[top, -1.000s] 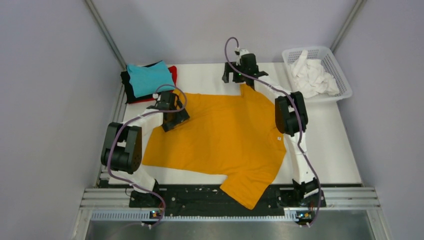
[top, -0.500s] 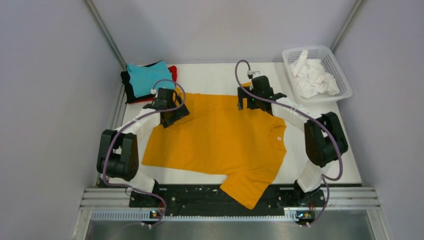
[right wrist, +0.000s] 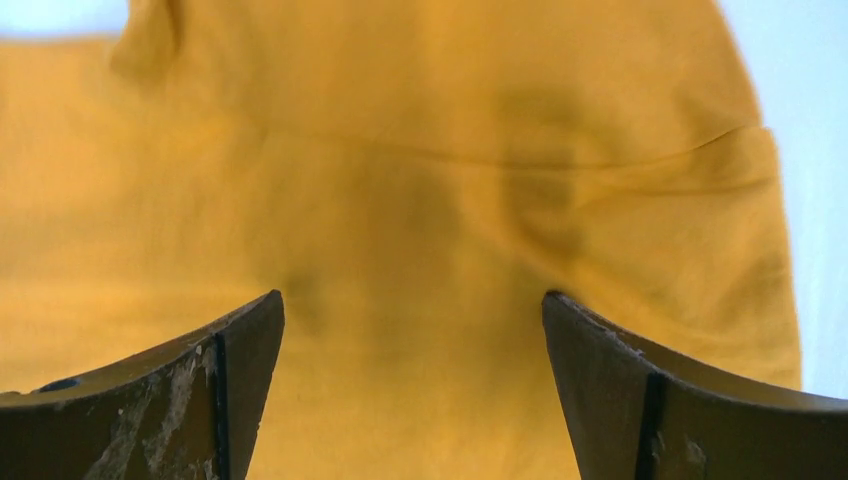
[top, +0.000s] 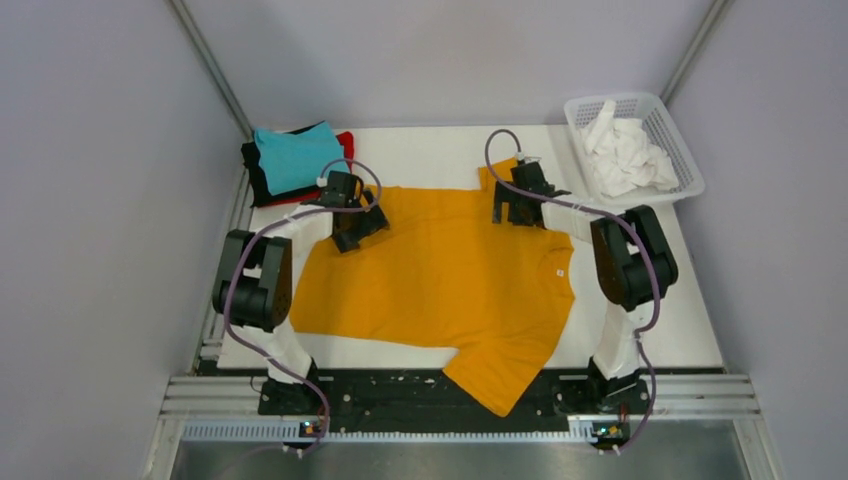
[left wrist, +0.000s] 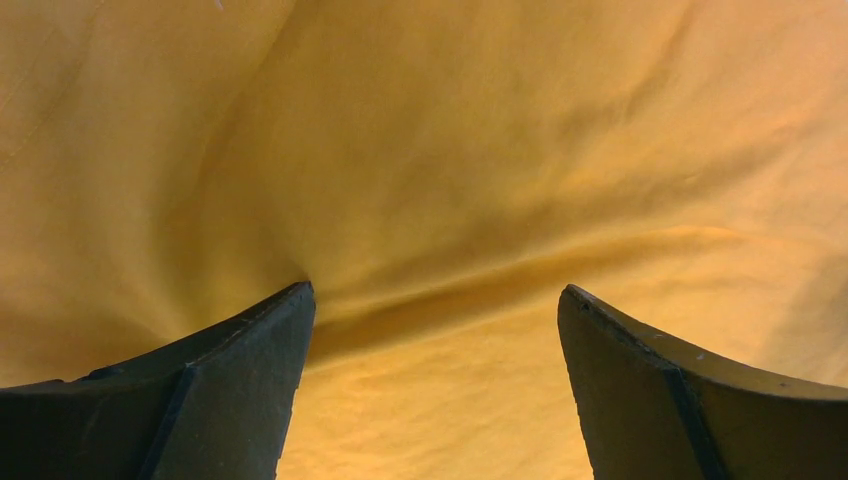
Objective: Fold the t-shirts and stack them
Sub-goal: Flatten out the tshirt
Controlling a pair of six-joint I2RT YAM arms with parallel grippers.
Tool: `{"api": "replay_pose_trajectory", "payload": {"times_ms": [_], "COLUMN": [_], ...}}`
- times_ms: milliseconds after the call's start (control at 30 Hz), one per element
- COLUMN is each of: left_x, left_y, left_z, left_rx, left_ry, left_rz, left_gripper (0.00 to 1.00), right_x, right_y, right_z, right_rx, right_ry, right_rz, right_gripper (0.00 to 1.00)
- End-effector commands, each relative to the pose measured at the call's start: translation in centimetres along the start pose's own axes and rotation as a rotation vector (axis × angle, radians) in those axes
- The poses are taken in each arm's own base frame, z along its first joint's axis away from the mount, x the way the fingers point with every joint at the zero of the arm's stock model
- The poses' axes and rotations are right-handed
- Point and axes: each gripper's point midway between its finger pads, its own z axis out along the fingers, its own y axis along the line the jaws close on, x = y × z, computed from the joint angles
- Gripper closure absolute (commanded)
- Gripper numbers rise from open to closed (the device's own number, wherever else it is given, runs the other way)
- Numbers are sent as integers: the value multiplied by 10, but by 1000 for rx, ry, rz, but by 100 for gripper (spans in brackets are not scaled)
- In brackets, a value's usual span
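Currently left tool (left wrist: 435, 295) wide open over mustard-orange t-shirt (top: 440, 280); right tool (right wrist: 412, 297) wide open too, both gripping nothing.

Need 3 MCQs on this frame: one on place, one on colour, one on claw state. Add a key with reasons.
1. Where does the white plastic lattice basket stand?
A) far right corner
B) far left corner
C) between the arm bases

2. What colour is the top shirt of the folded pile?
A) white
B) teal
C) purple

3. How do the left claw and right claw stand over the spread mustard-orange fabric t-shirt?
A) both shut
B) left open, right shut
C) both open

Key:
1 A, the top view shows it at the far right.
2 B, teal fabric lies uppermost.
3 C, each wrist view shows shirt fabric in a wide gap between the fingers.
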Motion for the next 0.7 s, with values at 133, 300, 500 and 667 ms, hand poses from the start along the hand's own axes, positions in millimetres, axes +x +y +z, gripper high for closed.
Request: {"api": "replay_pose_trajectory", "payload": {"times_ms": [133, 300, 500, 667], "left_x": [-20, -29, -42, -53], "left_y": [-31, -49, -66, -75], "left_z": [15, 29, 49, 65], "left_rx": [80, 121, 147, 138], "left_ry": [-15, 1, 13, 24], "left_rz": [-16, -26, -24, -27], "left_gripper": [4, 4, 4, 4], "right_x": [-6, -24, -62, -84], "right_y": [-56, -71, -87, -92], "right_z": [43, 56, 69, 78], "right_rx": [138, 127, 134, 142], "right_ry": [73, 78, 42, 17], "right_rz": [136, 219, 248, 234], "right_gripper": [1, 1, 1, 1]}}
